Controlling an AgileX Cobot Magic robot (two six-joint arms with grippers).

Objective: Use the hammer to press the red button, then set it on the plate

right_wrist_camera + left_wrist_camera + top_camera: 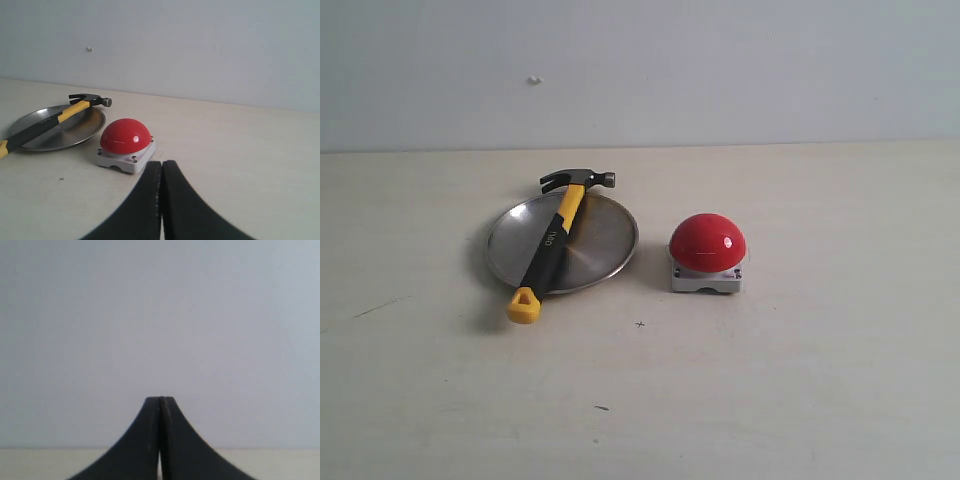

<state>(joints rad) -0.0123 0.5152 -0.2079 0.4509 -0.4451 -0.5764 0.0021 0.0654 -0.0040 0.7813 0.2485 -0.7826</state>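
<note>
The pale table (800, 400) carried everything, with neither arm showing in the exterior view. On it sat the plate (605, 245), round and shallow, left of the middle. The hammer (552, 245) lay slantwise across the plate because it is longer than the dish is wide: its dark head jutted past the far rim and its yellow looped end hung over the near rim. The red button (707, 242) stood just beside the plate on the right, apart from it (close enough, I judged, for a short swing of the hammer). The right gripper (162, 165) faced the button from well back, its jaws pressed together on nothing. The left gripper (160, 402) was likewise closed and empty, looking mostly at the wall, with a strip of the table below.
</note>
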